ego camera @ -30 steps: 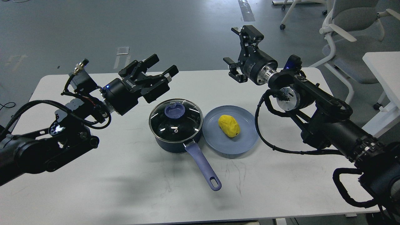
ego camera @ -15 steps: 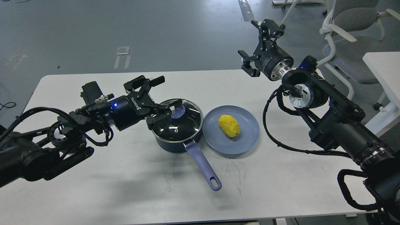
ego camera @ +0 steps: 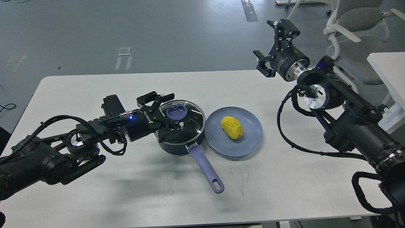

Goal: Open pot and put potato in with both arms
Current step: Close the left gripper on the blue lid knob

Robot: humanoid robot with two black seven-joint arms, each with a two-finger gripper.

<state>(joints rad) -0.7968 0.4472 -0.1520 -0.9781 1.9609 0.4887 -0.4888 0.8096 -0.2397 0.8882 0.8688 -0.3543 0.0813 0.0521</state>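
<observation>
From my feed, there's a white counter point(ego camera: 95, 196) with faint scuff marks on it, and a shallow blue plate point(ego camera: 250, 139) sitting around the middle. Behind it is grey floor with a taped patch point(ego camera: 124, 51). A white office chair point(ego camera: 357, 19) and another white desk point(ego camera: 387, 68) are at the far right.

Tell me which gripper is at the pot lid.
The left gripper, open, straddling the knob on the glass lid. The right gripper hangs open beyond the table's far edge.

The left gripper point(ego camera: 168, 111) covers the pot's point(ego camera: 178, 144) near-left rim; whether its fingers touch the lid point(ego camera: 186, 118) is unclear.
</observation>
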